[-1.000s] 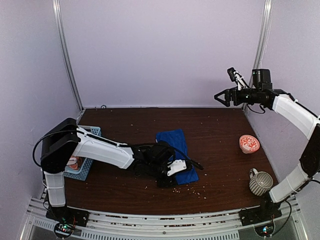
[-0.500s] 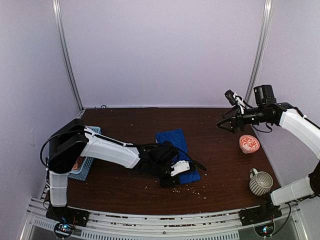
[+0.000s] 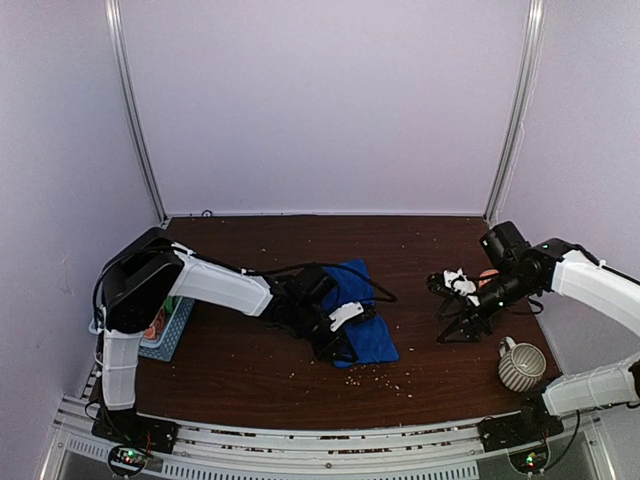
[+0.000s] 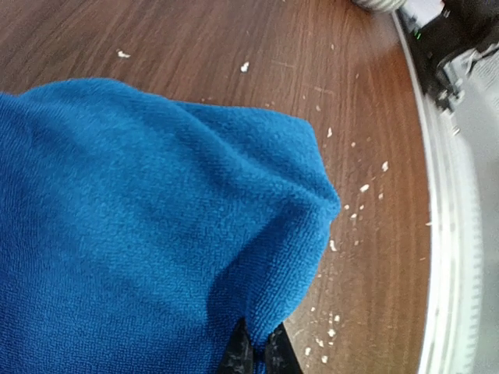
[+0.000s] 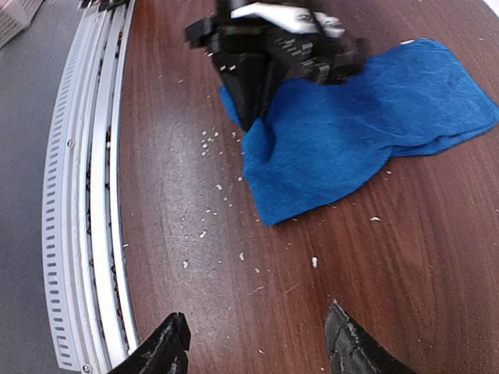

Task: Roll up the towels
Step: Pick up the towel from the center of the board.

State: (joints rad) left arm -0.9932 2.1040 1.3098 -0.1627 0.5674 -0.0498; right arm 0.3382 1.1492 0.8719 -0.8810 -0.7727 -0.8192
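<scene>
A royal blue towel [image 3: 365, 318] lies in the middle of the brown table, one towel in the open. My left gripper [image 4: 257, 354] is shut on the towel [image 4: 156, 226] at its near edge, and the cloth bunches up into a fold above the fingertips. In the right wrist view the left gripper [image 5: 251, 117] pinches the towel [image 5: 366, 125] at its left corner. My right gripper [image 3: 440, 312] hangs over the table to the right of the towel. It is open [image 5: 257, 343] with only bare wood between its fingers.
A light blue basket [image 3: 176, 322] stands at the left edge, something orange inside it. A striped mug [image 3: 522, 366] sits near right; an orange-and-white bowl [image 3: 487, 272] is mostly hidden behind the right arm. Crumbs [image 3: 385, 378] dot the wood. The metal rail [image 5: 86, 195] runs along the near edge.
My left gripper has shut on the towel's near edge, bunching the cloth. The right arm dropped from high at the back right to lower over the table, jaws narrowing.
</scene>
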